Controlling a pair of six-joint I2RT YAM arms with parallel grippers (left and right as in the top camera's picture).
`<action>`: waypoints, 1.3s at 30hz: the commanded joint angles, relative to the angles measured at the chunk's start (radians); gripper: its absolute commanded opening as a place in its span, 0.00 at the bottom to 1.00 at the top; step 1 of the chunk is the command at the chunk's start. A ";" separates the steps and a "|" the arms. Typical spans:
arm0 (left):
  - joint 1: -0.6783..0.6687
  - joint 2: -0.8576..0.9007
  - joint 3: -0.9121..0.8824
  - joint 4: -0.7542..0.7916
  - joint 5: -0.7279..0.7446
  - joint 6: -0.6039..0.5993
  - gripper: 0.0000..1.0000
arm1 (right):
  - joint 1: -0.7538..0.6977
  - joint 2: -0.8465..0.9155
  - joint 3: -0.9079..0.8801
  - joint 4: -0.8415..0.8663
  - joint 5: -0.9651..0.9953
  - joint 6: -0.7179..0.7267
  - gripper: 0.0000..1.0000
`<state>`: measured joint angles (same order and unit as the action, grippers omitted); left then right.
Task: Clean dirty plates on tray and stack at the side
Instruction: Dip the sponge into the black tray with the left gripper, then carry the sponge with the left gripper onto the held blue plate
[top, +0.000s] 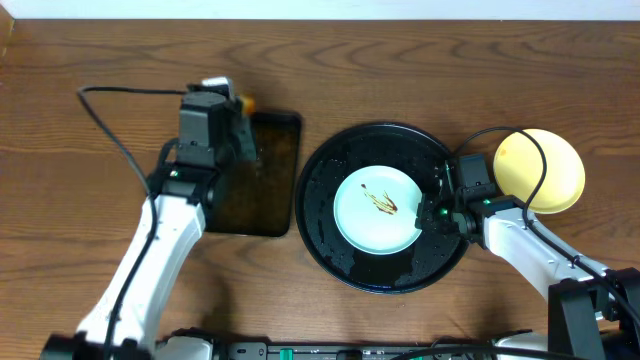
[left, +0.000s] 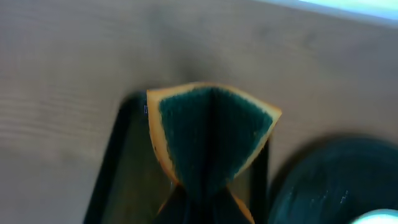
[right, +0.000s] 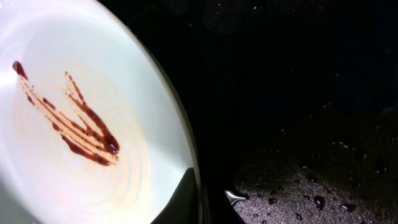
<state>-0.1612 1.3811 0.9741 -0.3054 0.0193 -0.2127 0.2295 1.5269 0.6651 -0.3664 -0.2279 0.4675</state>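
The mint plate (top: 378, 208), with brown sauce streaks, lies in the middle of the wet round tray (top: 330, 238). The right gripper (top: 437, 214) is clenched on its right rim, one finger inside and one outside. The yellow plate (top: 540, 170) lies on the counter (top: 100, 50) just beside the tray. The left gripper (left: 200, 208) pinches a folded sponge (left: 211, 134) above the rectangular tray (top: 268, 195).

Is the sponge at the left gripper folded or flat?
Folded. The left wrist view shows the sponge pinched at its base, its green face creased down the middle.
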 joint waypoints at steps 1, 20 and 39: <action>-0.001 0.093 0.000 -0.061 0.000 -0.015 0.08 | 0.013 0.012 0.000 -0.008 0.018 0.007 0.01; -0.001 0.200 0.142 -0.322 0.176 0.007 0.07 | 0.013 0.012 -0.001 -0.011 0.018 0.007 0.01; -0.225 0.241 0.203 -0.201 0.388 0.042 0.08 | 0.013 0.012 -0.001 -0.011 0.018 0.007 0.01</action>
<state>-0.3401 1.5932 1.1564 -0.5247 0.3836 -0.1818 0.2295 1.5269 0.6651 -0.3687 -0.2279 0.4675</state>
